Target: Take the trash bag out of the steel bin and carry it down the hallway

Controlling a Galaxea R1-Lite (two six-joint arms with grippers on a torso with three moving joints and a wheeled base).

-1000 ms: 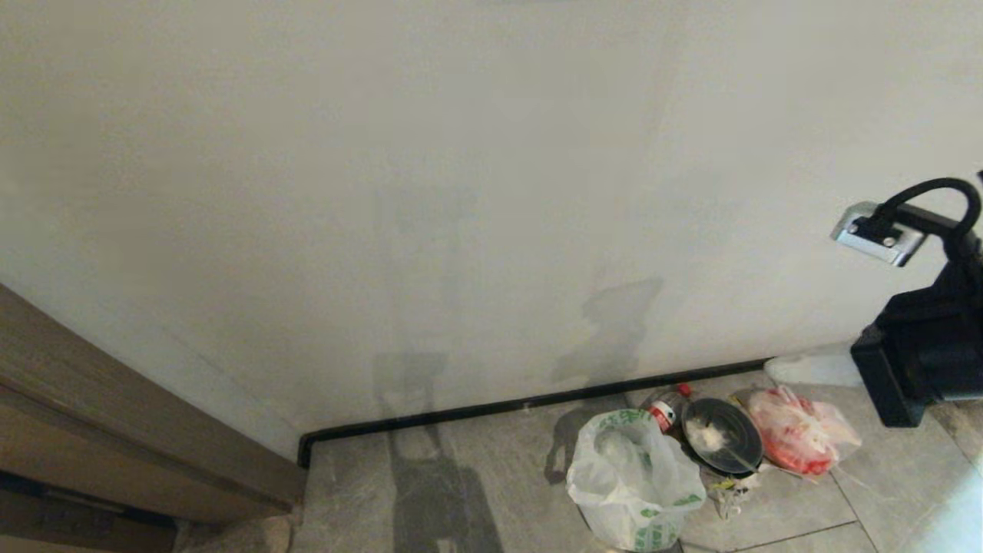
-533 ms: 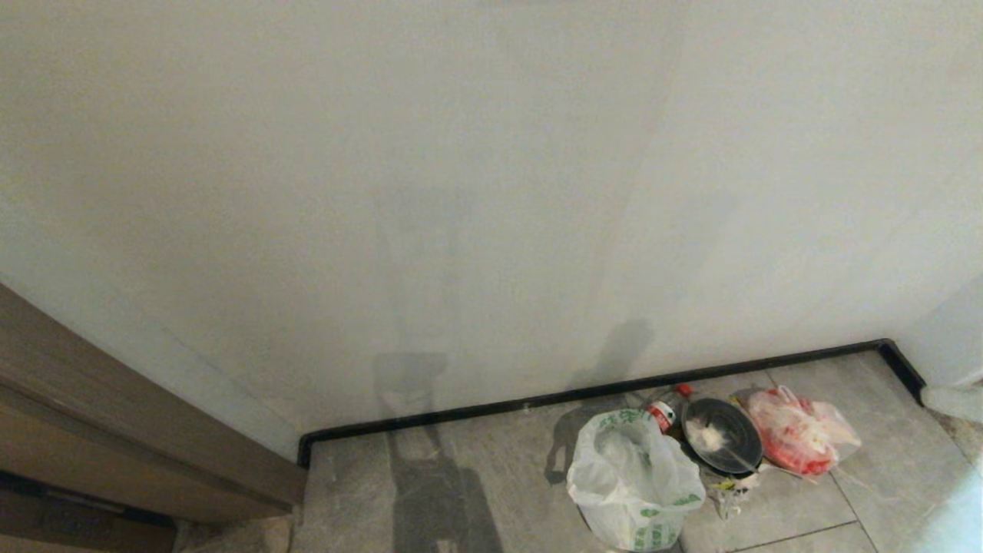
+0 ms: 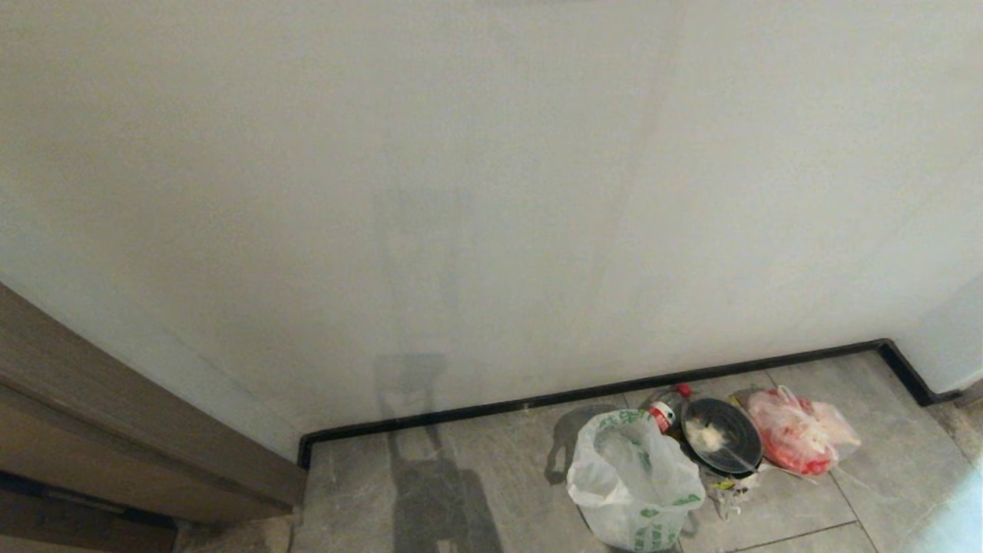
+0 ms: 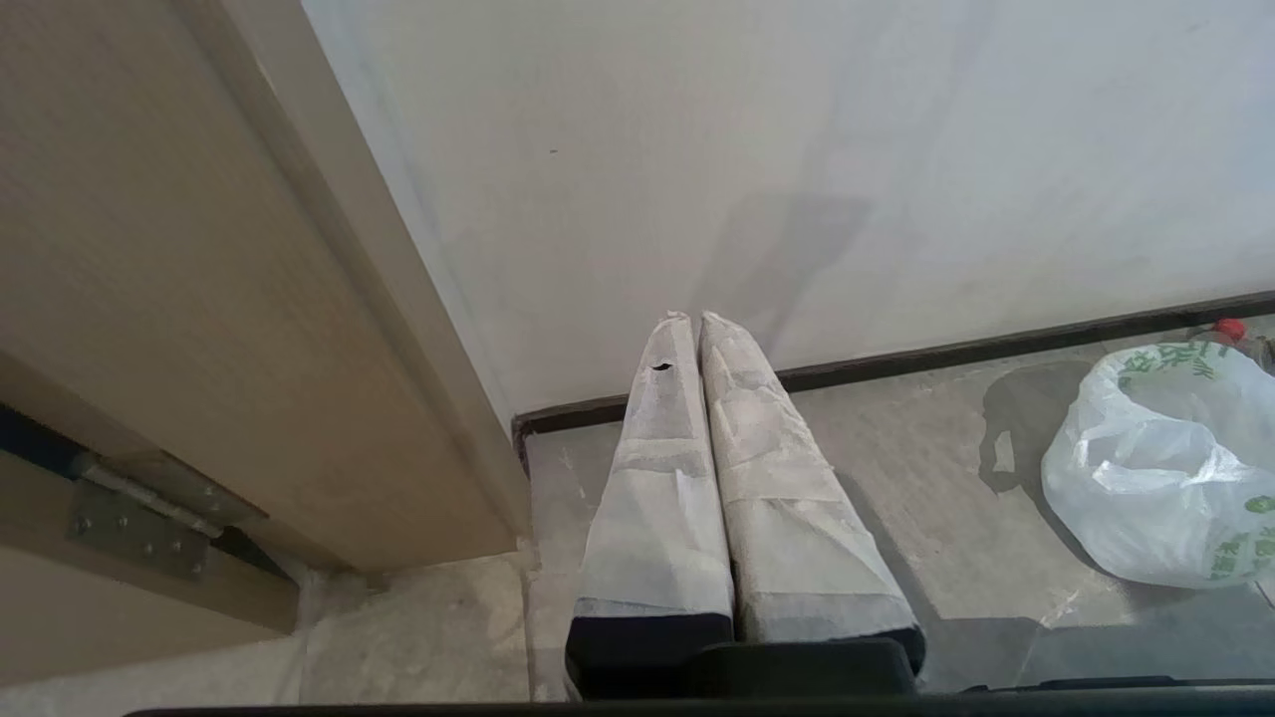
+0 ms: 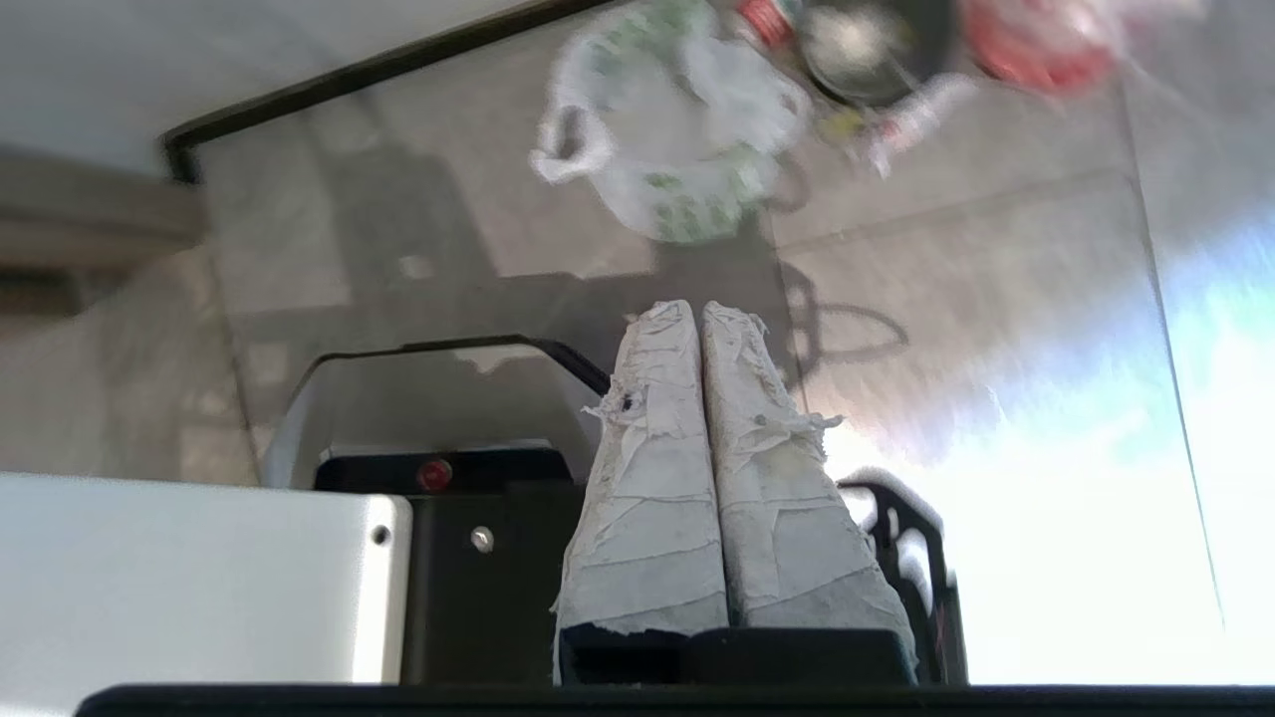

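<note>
trash bag [image 3: 633, 480]: thin, soft, light, slippery film | take hold: bunched rim or handle loop | left claw [image 4: 689, 321]: clenched, empty | right claw [image 5: 697, 311]: clenched, empty

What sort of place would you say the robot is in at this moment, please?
Probably an indoor hallway corner: grey marble-look floor tiles, a white wall with black baseboard, and a wooden door frame. A trash bag and litter sit by the wall.

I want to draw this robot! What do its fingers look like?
Both grippers look alike. The left gripper and the right gripper each have two long tapering fingers wrapped in grey-white tape, frayed on the right and with a small hole on the left, on a black base.
</note>
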